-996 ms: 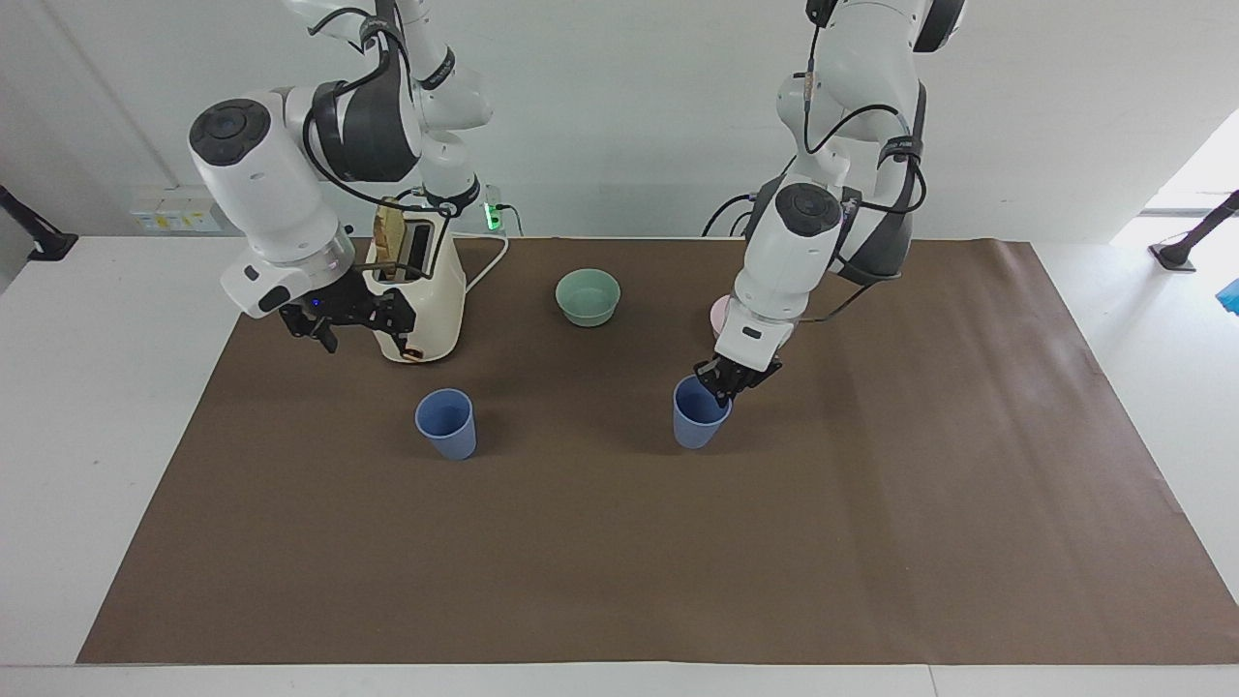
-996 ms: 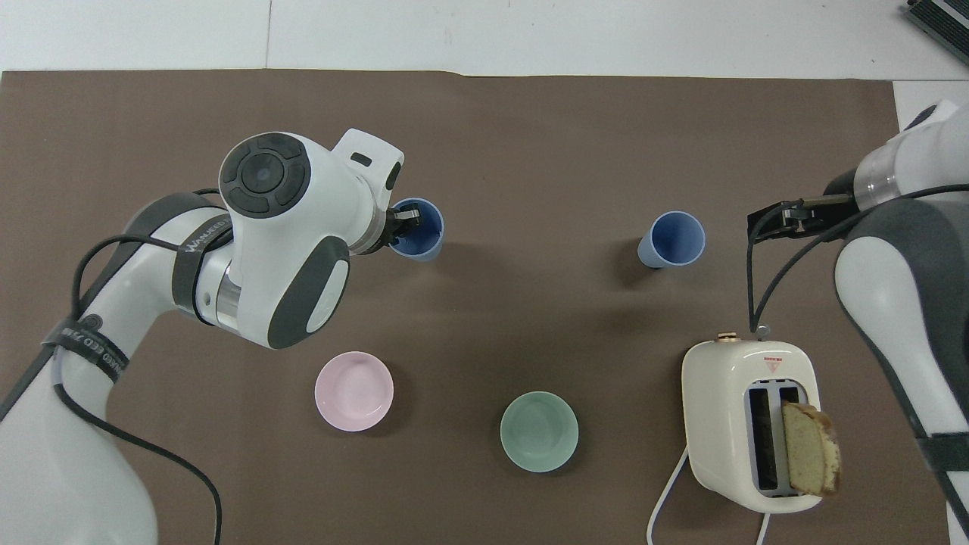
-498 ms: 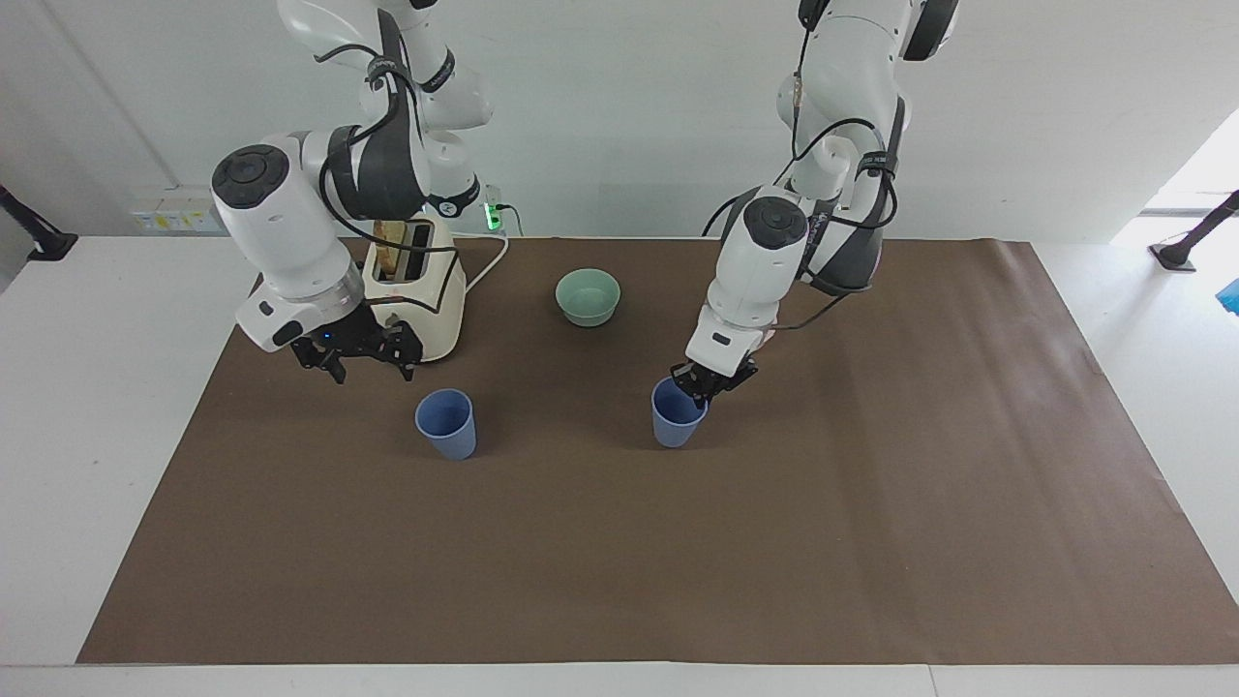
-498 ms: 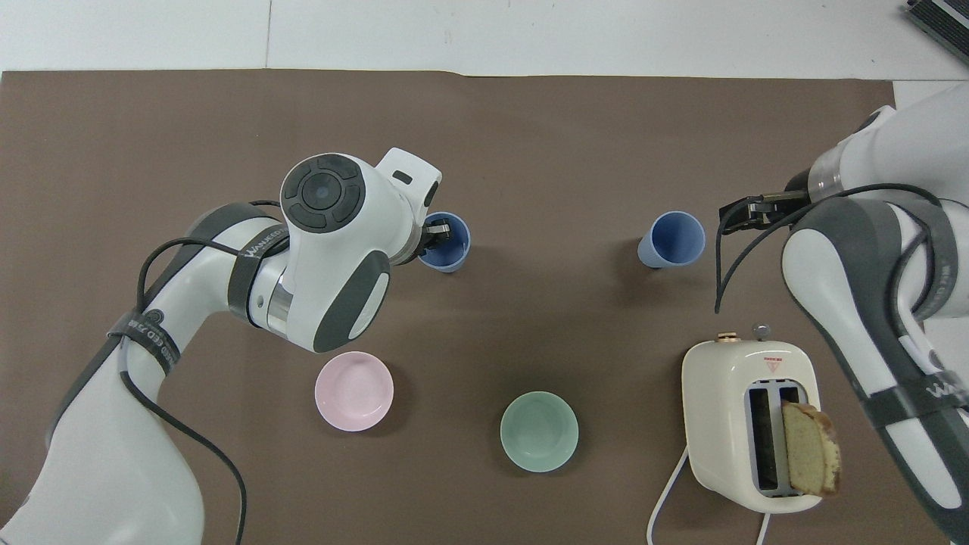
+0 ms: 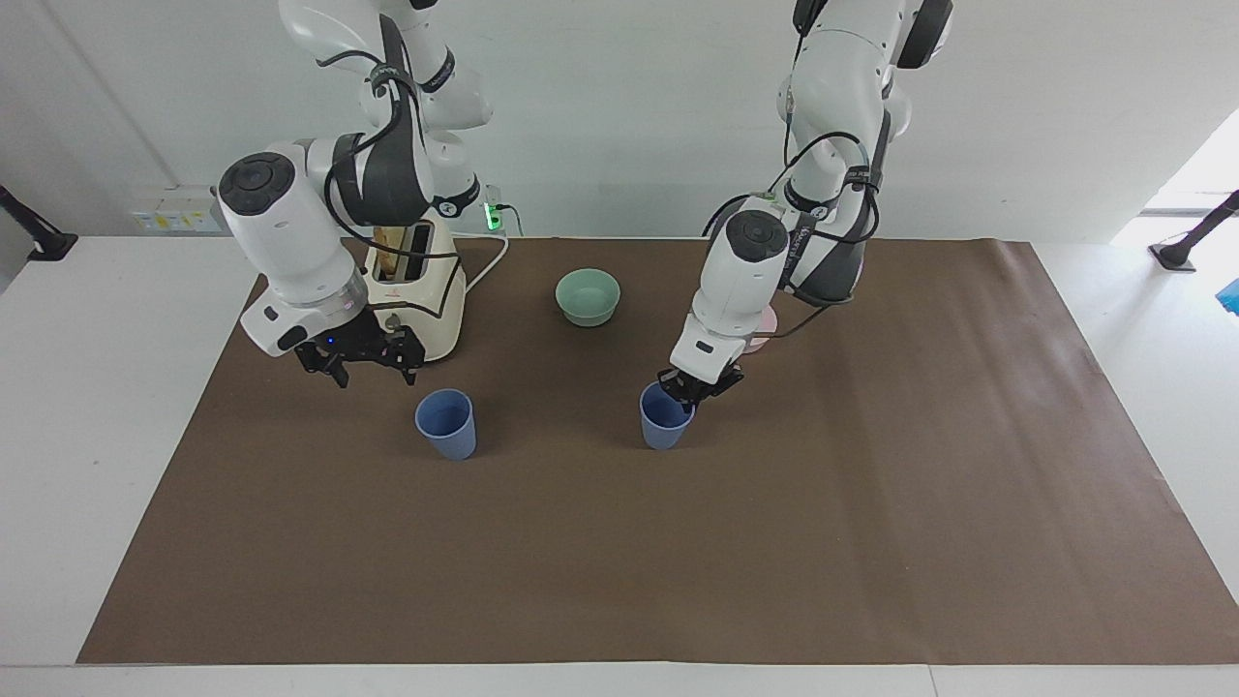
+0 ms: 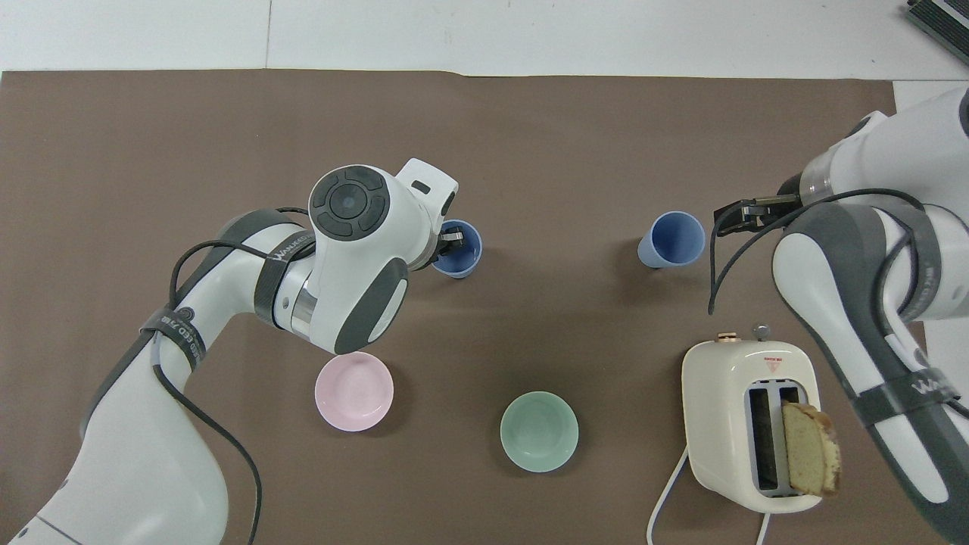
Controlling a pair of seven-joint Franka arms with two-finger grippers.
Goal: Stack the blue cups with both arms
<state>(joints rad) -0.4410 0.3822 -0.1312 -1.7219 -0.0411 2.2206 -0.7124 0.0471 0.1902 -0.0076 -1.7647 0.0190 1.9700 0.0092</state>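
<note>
Two blue cups stand upright on the brown mat. My left gripper is shut on the rim of one blue cup, one finger inside it; this shows in the overhead view too, gripper and cup. I cannot tell whether this cup touches the mat. The other blue cup stands free toward the right arm's end. My right gripper is open and empty, high over the mat beside the free cup and in front of the toaster; it also shows in the overhead view.
A cream toaster with a bread slice stands near the right arm's base. A pale green bowl and a pink bowl sit nearer to the robots than the cups. The brown mat covers the table.
My left gripper has carried its blue cup sideways toward the free cup. My right gripper has come lower and closer to the free cup.
</note>
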